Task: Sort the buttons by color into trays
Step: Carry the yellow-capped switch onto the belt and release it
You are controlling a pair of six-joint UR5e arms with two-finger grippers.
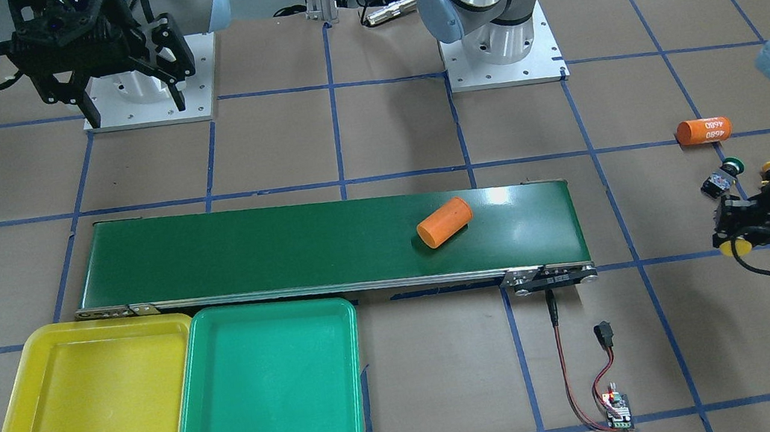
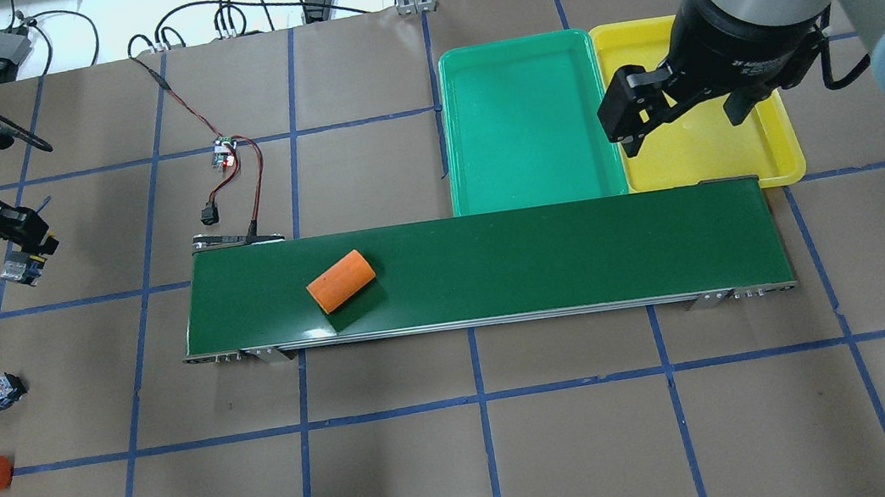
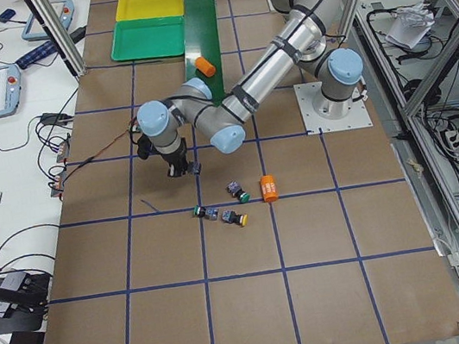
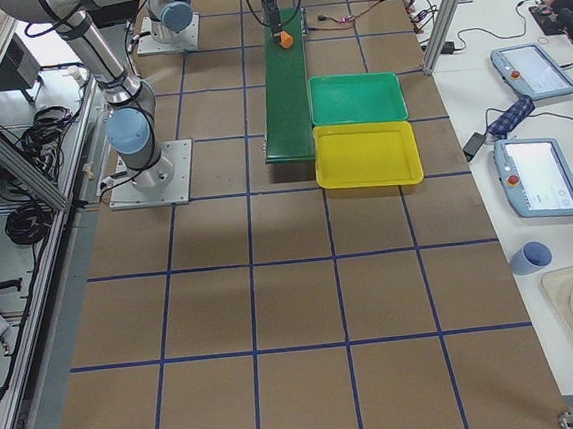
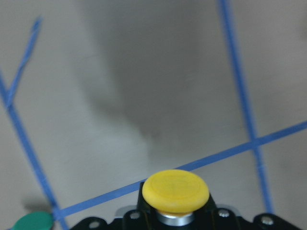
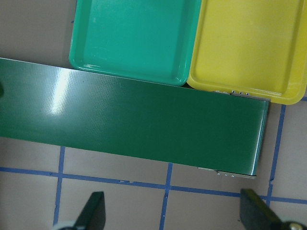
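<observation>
Jaws of the left gripper (image 2: 27,254) grip a yellow-capped push-button switch (image 5: 175,190) destined for the shallow yellow plastic tray (image 2: 712,153); the right gripper (image 2: 680,119) hangs open-jawed.

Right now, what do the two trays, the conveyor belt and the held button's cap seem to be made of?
Yellow tray and green tray: likely moulded plastic, smooth semi-gloss, rounded rims. Conveyor belt: probably rubbery or PVC sheet, glossy, showing a light glare. Yellow button in the left hand: cap looks like matte plastic over a metal-looking ring.
</observation>
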